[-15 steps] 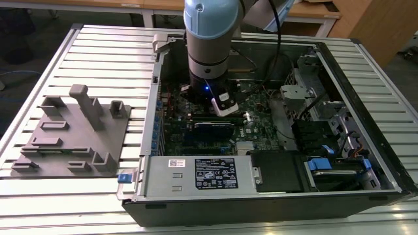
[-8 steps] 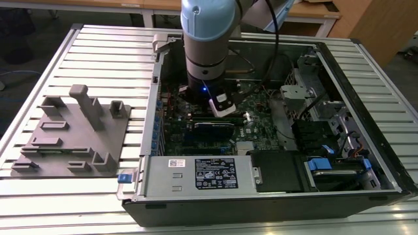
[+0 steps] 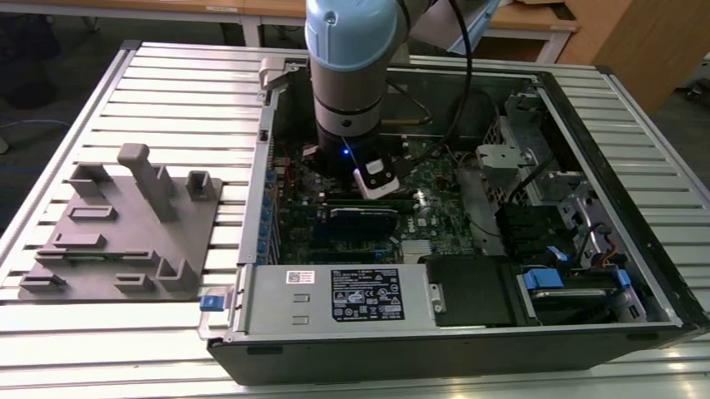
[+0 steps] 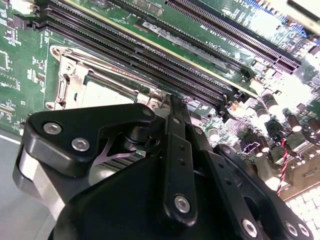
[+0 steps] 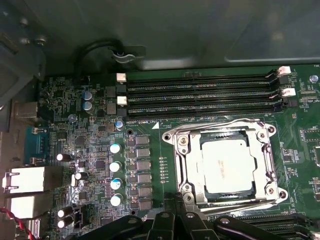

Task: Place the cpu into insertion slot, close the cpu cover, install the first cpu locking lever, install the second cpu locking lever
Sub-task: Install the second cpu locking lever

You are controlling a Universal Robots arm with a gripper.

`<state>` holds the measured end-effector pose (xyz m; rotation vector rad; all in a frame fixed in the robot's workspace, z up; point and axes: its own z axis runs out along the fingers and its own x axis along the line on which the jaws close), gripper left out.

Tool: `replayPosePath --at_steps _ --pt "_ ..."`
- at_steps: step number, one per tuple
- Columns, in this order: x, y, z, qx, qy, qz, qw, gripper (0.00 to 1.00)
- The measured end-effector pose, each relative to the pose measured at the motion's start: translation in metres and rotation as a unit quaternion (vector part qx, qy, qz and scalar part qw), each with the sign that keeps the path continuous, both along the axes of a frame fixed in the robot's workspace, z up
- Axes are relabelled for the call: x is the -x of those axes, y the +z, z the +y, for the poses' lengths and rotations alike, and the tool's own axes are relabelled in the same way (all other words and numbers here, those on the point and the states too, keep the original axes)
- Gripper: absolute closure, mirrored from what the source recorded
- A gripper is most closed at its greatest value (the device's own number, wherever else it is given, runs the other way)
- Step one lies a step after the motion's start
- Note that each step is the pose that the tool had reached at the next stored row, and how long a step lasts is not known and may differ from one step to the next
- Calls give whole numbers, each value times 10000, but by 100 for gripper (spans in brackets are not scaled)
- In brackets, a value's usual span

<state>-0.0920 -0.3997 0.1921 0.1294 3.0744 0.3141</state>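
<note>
Gripper [image 5: 175,212] beside one cpu [image 5: 227,165] under one cpu cover [image 5: 267,165].

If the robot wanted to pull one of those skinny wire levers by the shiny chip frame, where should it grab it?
Probably at a lever's free bent end, not the straight run. In the first wrist view the wires lie flat and tight against the cpu cover, beside the cpu, so only a raised end leaves room for fingers. Coming straight down from above suits best; memory slots crowd two opposite sides.

A slatted metal table [image 3: 133,75] stands before wooden desks [image 3: 533,21] on grey floor [image 3: 66,41].
</note>
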Motion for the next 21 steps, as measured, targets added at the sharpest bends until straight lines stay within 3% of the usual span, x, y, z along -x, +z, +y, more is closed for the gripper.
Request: replayPosePath --at_steps 6,15,21 --pt "-1 110 0 0 -1 0 10000 90" --pt "-2 205 0 0 0 0 10000 90" --pt "-2 217 0 0 0 0 10000 90"
